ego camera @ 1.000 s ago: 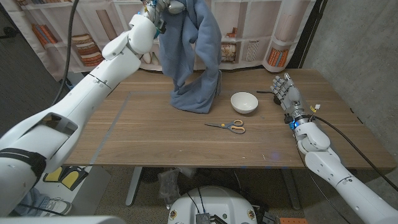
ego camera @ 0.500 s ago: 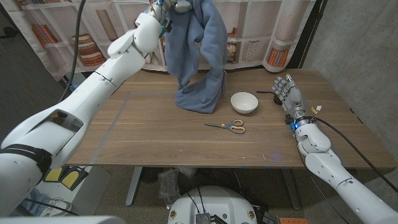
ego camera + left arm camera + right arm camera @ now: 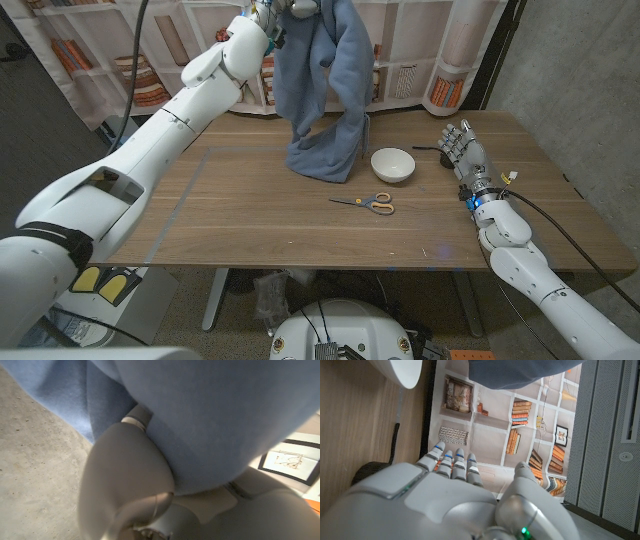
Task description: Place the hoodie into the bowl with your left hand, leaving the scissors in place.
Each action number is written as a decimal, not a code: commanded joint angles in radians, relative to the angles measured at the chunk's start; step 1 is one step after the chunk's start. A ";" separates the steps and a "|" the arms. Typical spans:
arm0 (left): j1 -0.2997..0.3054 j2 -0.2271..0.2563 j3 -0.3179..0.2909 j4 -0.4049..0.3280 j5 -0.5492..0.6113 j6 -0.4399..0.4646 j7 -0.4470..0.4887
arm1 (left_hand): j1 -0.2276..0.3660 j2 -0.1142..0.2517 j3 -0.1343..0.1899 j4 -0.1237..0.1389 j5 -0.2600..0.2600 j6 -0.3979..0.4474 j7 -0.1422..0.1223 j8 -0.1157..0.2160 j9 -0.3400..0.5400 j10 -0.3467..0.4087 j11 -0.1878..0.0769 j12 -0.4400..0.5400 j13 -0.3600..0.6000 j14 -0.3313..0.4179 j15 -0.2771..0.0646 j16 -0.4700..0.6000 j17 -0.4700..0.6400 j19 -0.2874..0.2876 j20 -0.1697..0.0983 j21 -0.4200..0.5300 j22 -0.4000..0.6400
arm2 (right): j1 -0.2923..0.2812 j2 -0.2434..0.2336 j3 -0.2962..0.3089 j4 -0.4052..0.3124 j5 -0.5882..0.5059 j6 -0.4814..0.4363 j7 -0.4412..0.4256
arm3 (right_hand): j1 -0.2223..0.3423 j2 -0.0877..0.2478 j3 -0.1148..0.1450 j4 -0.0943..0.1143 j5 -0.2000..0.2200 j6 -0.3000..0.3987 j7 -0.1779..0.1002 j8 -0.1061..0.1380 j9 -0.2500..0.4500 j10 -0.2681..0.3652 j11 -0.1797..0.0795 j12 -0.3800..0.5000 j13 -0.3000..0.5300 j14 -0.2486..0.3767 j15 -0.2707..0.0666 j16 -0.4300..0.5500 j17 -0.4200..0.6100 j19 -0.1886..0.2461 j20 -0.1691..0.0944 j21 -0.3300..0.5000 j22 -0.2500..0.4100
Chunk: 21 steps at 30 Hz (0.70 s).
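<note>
Our left robot hand grips the blue hoodie up high, its hem dragging on the tabletop beside the bowl. Scissors lie nearby. Right robot hand waits empty, fingers apart.

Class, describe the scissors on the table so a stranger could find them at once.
Start at the wooden table and find the white bowl near its middle. Just in front of the bowl, toward the robot, lie the scissors, flat on bare wood. Their yellow-orange handles and thin metal blades set them apart from the round bowl and blue hoodie.
</note>
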 commanded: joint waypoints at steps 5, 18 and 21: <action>-0.078 -0.069 0.062 0.105 0.003 -0.061 -0.027 | 0.003 0.012 0.131 0.125 0.004 0.015 0.011 0.006 -0.001 0.014 0.000 -0.006 -0.003 0.193 -0.260 -0.001 0.367 -0.011 -0.104 0.007 0.002 | -0.012 0.006 0.005 -0.003 0.003 0.012 -0.009 | 0.011 0.002 0.001 -0.004 -0.004 0.009 0.001 0.002 0.004 0.011 0.001 0.002 0.005 0.007 0.007 0.002 0.003 0.009 0.004 0.002 0.005; -0.123 -0.114 0.088 0.171 -0.005 -0.109 -0.034 | 0.003 0.011 0.133 0.124 0.004 0.017 0.008 0.007 -0.008 0.024 0.000 -0.008 -0.005 0.192 -0.260 -0.007 0.364 -0.017 -0.104 0.013 0.003 | -0.011 0.005 0.007 -0.004 0.000 0.011 -0.011 | 0.011 0.002 0.000 -0.005 -0.004 0.008 0.002 0.001 0.004 0.011 0.002 0.002 0.005 0.007 0.006 0.002 0.003 0.009 0.003 0.002 0.005; -0.133 -0.122 0.095 0.182 -0.003 -0.117 -0.036 | 0.003 0.010 0.133 0.124 0.004 0.016 0.007 0.007 -0.008 0.023 0.000 -0.010 -0.007 0.191 -0.260 -0.009 0.364 -0.018 -0.104 0.014 0.003 | -0.012 0.007 0.009 -0.005 0.004 0.011 -0.013 | 0.011 0.002 0.000 -0.005 -0.004 0.009 0.002 0.001 0.004 0.011 0.002 0.002 0.005 0.006 0.005 0.002 0.003 0.009 0.003 0.002 0.005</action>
